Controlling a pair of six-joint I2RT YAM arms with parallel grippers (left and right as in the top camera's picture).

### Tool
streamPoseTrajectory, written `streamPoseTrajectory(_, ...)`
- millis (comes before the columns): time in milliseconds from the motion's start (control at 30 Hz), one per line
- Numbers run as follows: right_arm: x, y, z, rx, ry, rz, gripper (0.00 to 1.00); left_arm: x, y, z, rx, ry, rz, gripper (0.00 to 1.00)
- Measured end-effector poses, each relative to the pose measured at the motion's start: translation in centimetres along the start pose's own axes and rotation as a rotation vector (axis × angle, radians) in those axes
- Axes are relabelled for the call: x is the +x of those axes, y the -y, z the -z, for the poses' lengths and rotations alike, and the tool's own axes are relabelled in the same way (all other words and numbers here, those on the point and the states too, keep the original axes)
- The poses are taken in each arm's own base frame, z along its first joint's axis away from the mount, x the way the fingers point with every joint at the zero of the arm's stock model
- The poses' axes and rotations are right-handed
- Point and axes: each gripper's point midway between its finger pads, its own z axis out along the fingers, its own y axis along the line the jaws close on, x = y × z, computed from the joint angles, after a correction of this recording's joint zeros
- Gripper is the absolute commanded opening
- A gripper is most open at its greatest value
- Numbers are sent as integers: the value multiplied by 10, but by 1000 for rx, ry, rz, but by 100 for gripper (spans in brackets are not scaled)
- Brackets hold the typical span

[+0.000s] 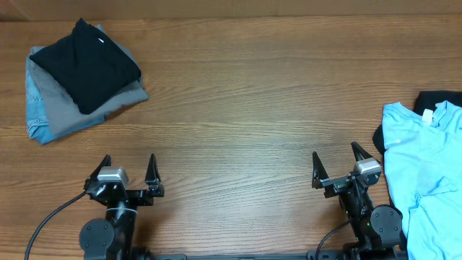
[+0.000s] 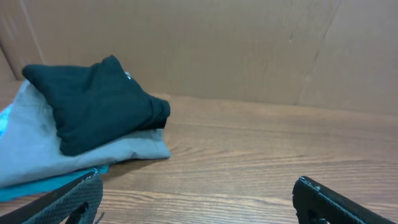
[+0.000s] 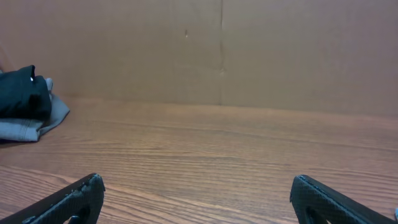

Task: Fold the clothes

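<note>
A folded black T-shirt lies on top of a pile at the table's far left; it also shows in the left wrist view and small in the right wrist view. A light blue T-shirt lies loose at the right edge, partly over a dark garment. My left gripper is open and empty near the front left, its fingers spread in the wrist view. My right gripper is open and empty just left of the blue shirt, fingers spread.
Under the black shirt lie folded grey trousers and a blue cloth, also in the left wrist view, the grey trousers. A brown cardboard wall stands behind the wooden table.
</note>
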Motion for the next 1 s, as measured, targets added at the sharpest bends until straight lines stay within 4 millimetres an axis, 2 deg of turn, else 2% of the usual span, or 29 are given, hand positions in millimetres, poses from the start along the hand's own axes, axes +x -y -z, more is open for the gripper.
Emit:
streamPoseTrajectory(100, 0, 0, 0, 0, 0, 0, 100, 18, -3, -8, -2, -18, 2, 100)
streamPoseTrajectory(167, 0, 0, 0, 0, 0, 0, 100, 22, -4, -14, 2, 10, -1, 100)
streamPoseTrajectory(300, 0, 0, 0, 0, 0, 0, 100, 54, -8, -24, 0, -28, 3, 100)
streamPoseTrajectory(567, 0, 0, 0, 0, 0, 0, 100, 50, 0, -25, 36, -5, -3, 100)
streamPoseTrajectory(1000, 0, 0, 0, 0, 0, 0, 100, 51, 0, -26, 35, -7, -3, 100)
